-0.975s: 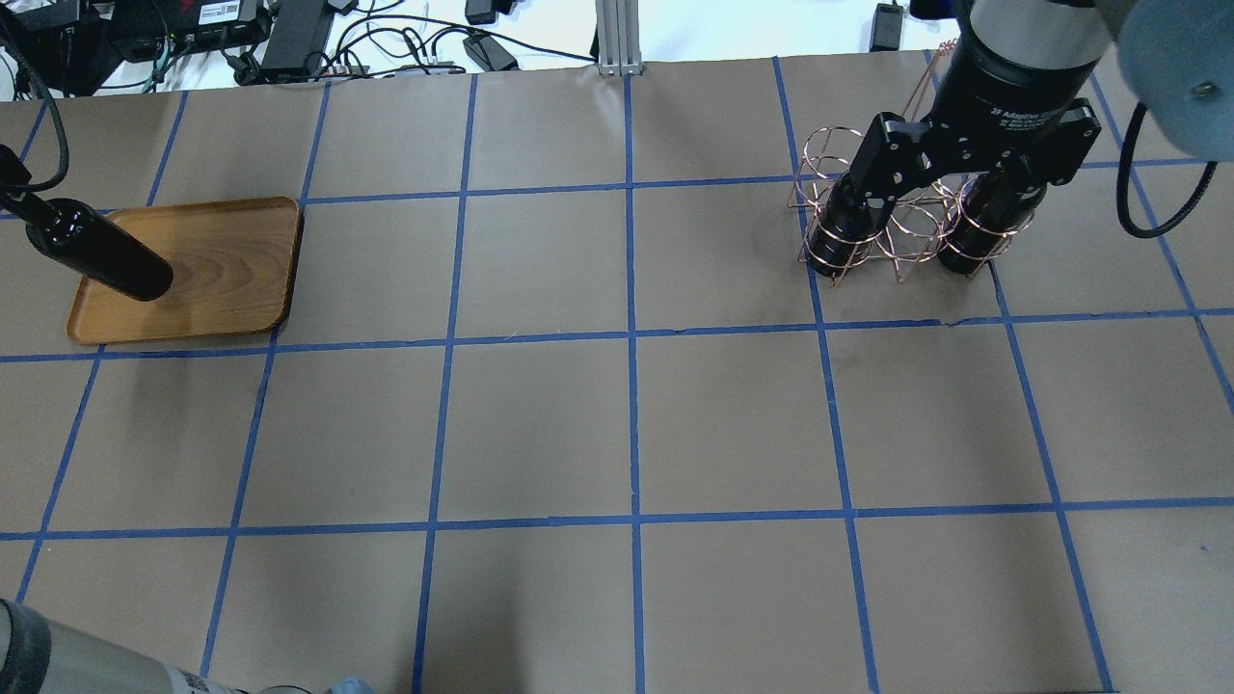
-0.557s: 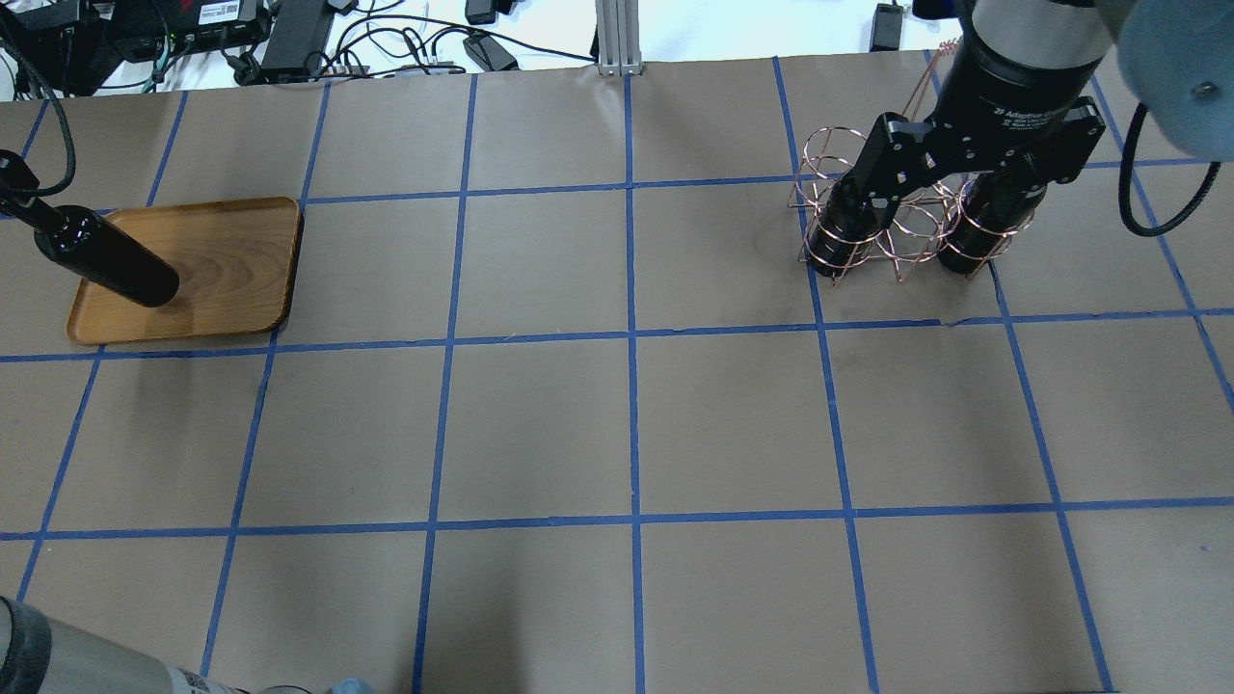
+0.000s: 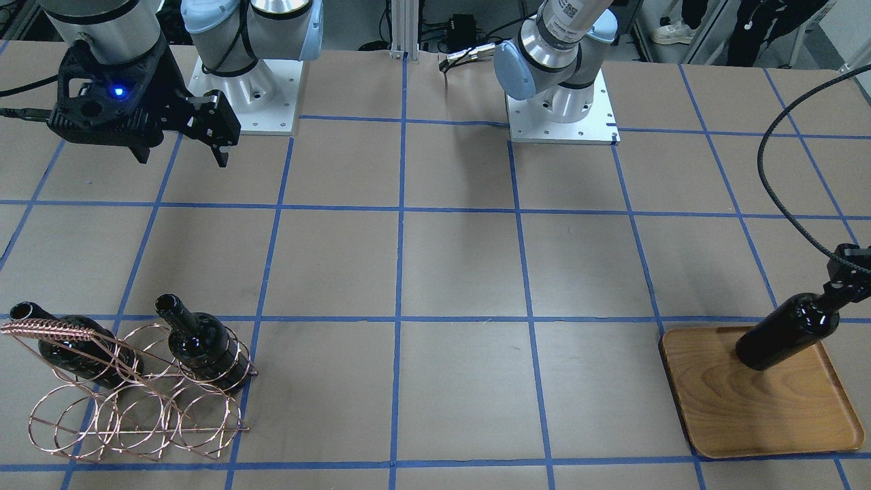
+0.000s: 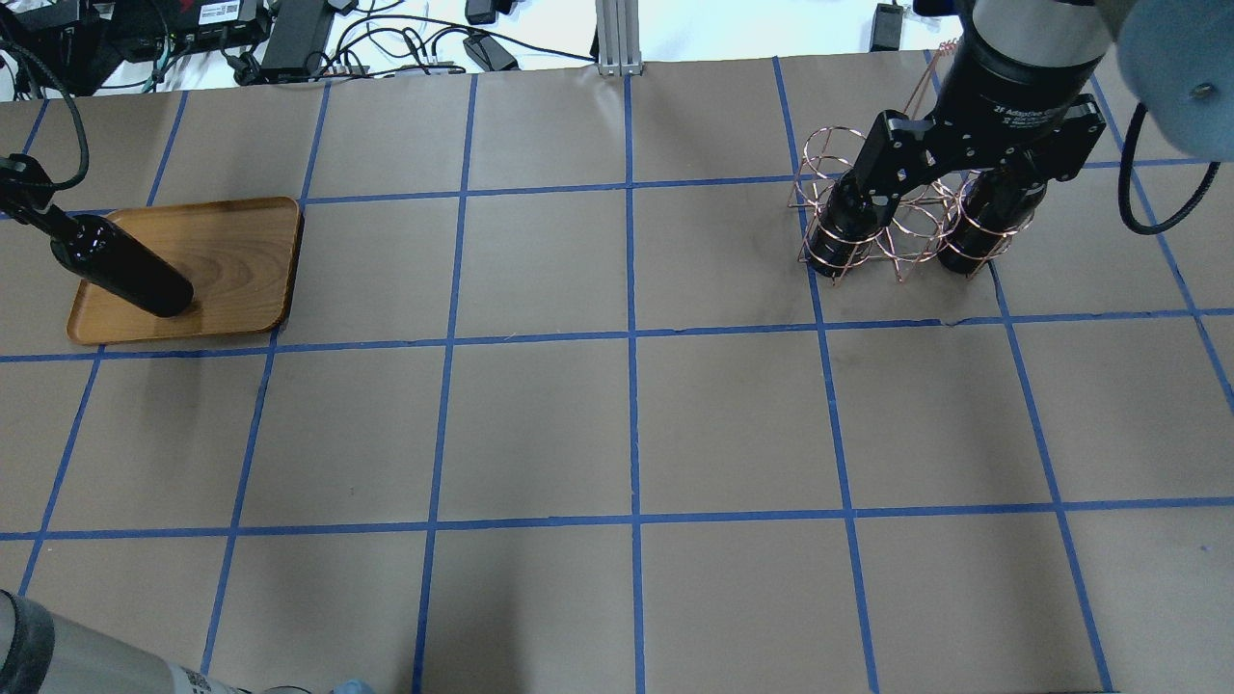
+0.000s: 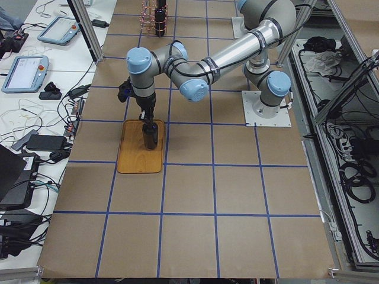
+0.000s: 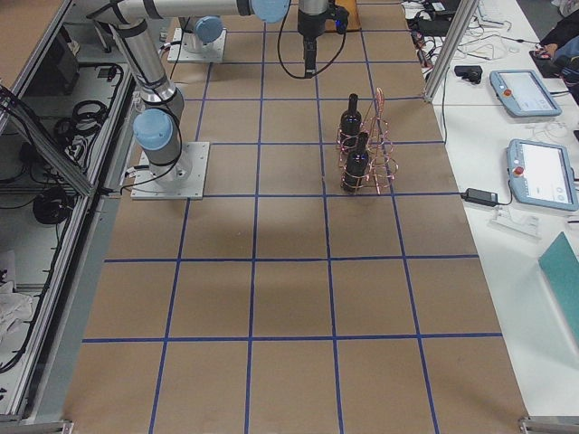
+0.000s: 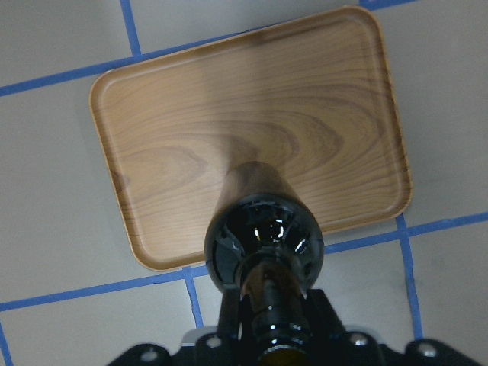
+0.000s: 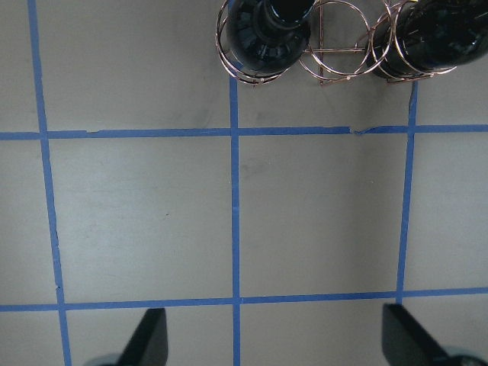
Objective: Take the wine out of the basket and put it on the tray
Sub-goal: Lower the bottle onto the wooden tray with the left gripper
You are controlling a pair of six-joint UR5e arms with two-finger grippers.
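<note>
Lower than a second ago, the glossy black glass wine bottle [image 4: 125, 277] hangs upright over the flat light-brown wooden tray [image 4: 241, 260], neck pinched by the left gripper [image 7: 273, 343]; base contact is unclear. Best to ease straight down and let go only once it stands flat. The right gripper [image 8: 276, 339] hovers spread near the copper wire basket [image 3: 136, 415].

Wine bottle [image 3: 782, 338]: three. Tray [image 3: 748, 422]: one. Basket [image 3: 51, 330]: one. Claws: two, left claw [image 7: 273, 328], right claw [image 3: 182, 156].

wine [image 3: 782, 337] over tray [image 3: 762, 422], two bottles [image 3: 204, 344] in basket [image 3: 47, 329]
</note>
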